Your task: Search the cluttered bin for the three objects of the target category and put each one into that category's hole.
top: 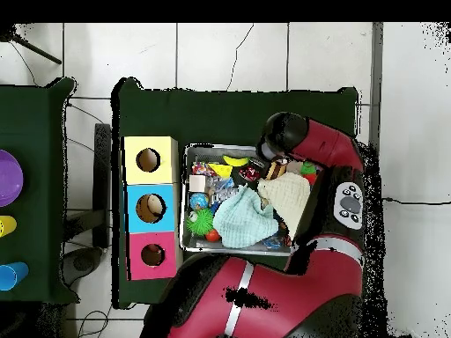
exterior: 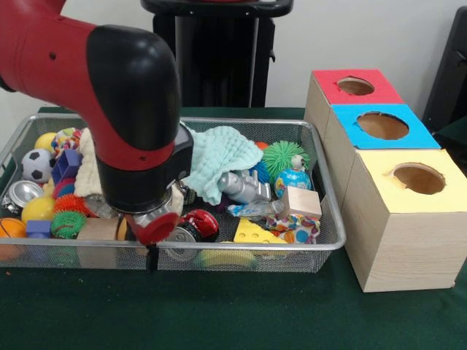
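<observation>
A wire mesh bin [exterior: 332,182] holds a jumble of toys. My gripper [exterior: 152,248] hangs low just in front of the bin's front rim, left of its middle, near a red and black can [exterior: 198,222]; the bulky wrist [exterior: 139,131] hides most of it. Close by lie a yellow cheese wedge [exterior: 252,233], a wooden cube [exterior: 301,202], a silver figure [exterior: 244,187], a mint cloth [exterior: 219,157] and a green spiky ball [exterior: 283,155]. To the right stand three wooden boxes with holes: red top [exterior: 355,86], blue top [exterior: 382,125], yellow top [exterior: 417,177]. In the overhead view the arm [top: 284,134] covers the bin's [top: 183,198] corner.
At the bin's left end lie a soccer ball [exterior: 35,165], a yellow ball [exterior: 36,210], a small green spiky ball [exterior: 67,224], a blue block [exterior: 67,163] and a metal can [exterior: 20,194]. Green cloth [exterior: 219,313] covers the table. Coloured items [top: 7,176] rest on a side table.
</observation>
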Robot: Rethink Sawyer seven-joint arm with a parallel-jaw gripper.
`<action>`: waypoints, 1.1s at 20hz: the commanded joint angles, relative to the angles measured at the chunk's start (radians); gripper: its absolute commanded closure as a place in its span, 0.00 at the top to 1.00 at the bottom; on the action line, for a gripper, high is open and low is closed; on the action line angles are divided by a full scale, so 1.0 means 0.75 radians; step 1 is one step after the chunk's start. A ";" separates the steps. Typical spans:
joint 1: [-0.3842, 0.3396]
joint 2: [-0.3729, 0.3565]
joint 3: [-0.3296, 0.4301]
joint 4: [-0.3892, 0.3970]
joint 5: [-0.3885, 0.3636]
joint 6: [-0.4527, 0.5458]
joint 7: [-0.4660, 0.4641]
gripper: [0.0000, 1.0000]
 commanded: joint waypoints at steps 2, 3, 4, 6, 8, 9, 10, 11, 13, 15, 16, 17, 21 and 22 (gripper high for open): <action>0.047 -0.147 0.129 0.253 -0.104 -0.049 -0.143 1.00; 0.050 -0.152 0.127 0.251 -0.106 -0.040 -0.131 1.00; 0.052 -0.155 0.126 0.249 -0.106 -0.031 -0.123 1.00; 0.057 -0.168 0.124 0.245 -0.107 -0.011 -0.109 1.00; 0.060 -0.182 0.125 0.241 -0.105 0.014 -0.093 1.00; 0.059 -0.194 0.127 0.248 -0.100 0.015 -0.080 1.00; 0.058 -0.201 0.128 0.256 -0.096 0.013 -0.070 1.00; 0.059 -0.209 0.126 0.265 -0.099 0.000 -0.065 1.00; 0.053 -0.221 0.129 0.293 -0.099 -0.020 -0.064 1.00; 0.047 -0.232 0.132 0.319 -0.105 -0.038 -0.071 1.00; 0.044 -0.236 0.134 0.329 -0.110 -0.050 -0.078 1.00; 0.039 -0.237 0.137 0.342 -0.113 -0.068 -0.075 1.00; 0.019 -0.238 0.149 0.373 -0.135 -0.118 -0.104 1.00; 0.015 -0.237 0.152 0.376 -0.140 -0.126 -0.110 1.00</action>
